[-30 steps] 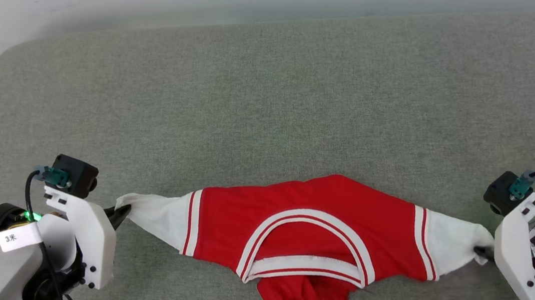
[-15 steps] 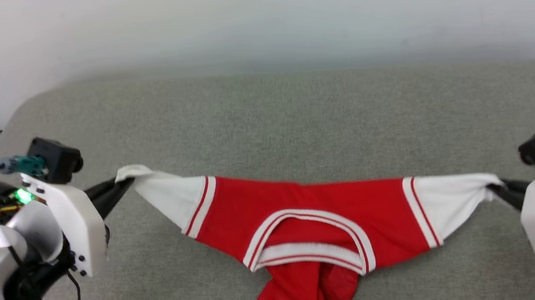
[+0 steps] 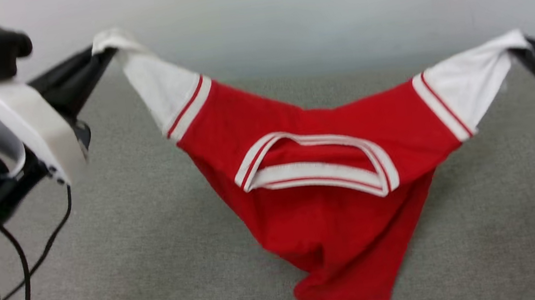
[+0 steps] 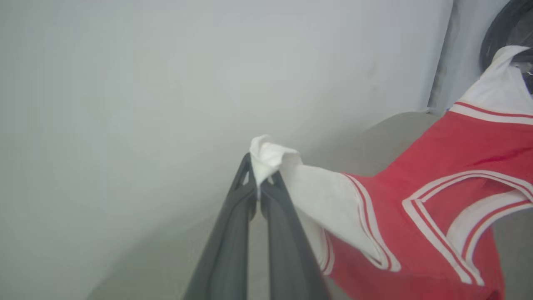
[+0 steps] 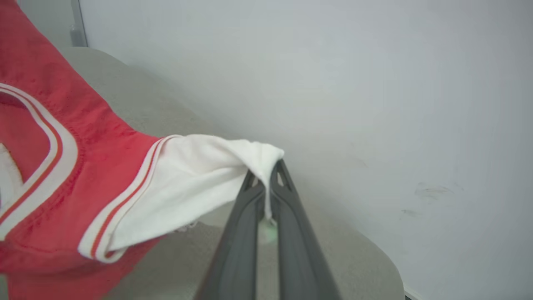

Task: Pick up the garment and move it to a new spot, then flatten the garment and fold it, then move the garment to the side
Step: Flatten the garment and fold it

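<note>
Garment [image 3: 331, 178] hangs stretched left to right, hem down; left claw [image 3: 104, 52] and right claw [image 3: 520, 46] clamp its sleeves.

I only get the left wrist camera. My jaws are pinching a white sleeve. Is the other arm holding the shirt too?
Observer: Yes. In the right wrist view, the right gripper has its jaws shut on the other white sleeve end.
Operator: Is the shirt stretched flat between them?
Observer: No. In the head view the garment sags in the middle, and its red body hangs bunched below the neck trim.
Operator: Does the bottom touch the grey cushion?
Observer: Its lowest tip reaches the head view's bottom edge, over the grey surface. I can't tell whether it touches.
</note>
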Controlling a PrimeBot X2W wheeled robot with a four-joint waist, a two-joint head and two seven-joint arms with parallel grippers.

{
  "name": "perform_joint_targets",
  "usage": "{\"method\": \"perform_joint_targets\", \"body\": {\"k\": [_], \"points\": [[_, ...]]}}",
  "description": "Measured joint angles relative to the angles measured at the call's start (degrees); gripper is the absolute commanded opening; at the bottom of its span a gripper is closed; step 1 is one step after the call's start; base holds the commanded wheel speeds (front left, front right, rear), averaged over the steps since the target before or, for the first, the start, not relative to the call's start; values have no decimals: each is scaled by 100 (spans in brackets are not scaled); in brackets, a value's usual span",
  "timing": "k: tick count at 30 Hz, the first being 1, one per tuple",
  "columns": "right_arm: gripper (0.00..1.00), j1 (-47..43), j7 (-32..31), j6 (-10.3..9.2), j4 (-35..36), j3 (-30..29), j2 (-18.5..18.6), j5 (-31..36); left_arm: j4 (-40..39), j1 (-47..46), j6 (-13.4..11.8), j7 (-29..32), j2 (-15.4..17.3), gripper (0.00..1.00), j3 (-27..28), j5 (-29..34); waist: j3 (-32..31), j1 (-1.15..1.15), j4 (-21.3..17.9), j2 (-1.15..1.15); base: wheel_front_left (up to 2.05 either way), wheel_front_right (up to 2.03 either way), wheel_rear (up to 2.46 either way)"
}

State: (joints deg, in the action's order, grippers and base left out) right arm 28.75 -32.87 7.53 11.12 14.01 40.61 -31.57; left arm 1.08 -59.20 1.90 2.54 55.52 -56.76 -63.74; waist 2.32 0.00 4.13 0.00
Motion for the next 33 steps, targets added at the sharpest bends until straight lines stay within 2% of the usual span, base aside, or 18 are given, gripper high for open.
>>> {"method": "perform_joint_targets", "body": {"k": [7, 21, 27, 33], "points": [[0, 1519, -198, 0, -368, 36, -135, 149, 547, -962, 146, 8, -448, 0, 332, 97, 595, 0, 22, 0, 0, 0, 0], [0, 5124, 25, 0, -2216, 591, -643, 905, 2118, -3338, 452, 35, -1308, 0, 814, 436, 2118, 2, 71, 0, 0, 0, 0], [0, 6077, 431, 0, -3082, 798, -848, 1190, 2737, -3791, 517, -158, -1491, 0, 839, 475, 2573, 2, 92, 0, 0, 0, 0], [0, 6220, 893, 0, -3712, 1079, -1034, 1222, 3062, -3807, 543, -432, -1538, 0, 583, 448, 2846, 2, 93, 0, 0, 0, 0]]}}
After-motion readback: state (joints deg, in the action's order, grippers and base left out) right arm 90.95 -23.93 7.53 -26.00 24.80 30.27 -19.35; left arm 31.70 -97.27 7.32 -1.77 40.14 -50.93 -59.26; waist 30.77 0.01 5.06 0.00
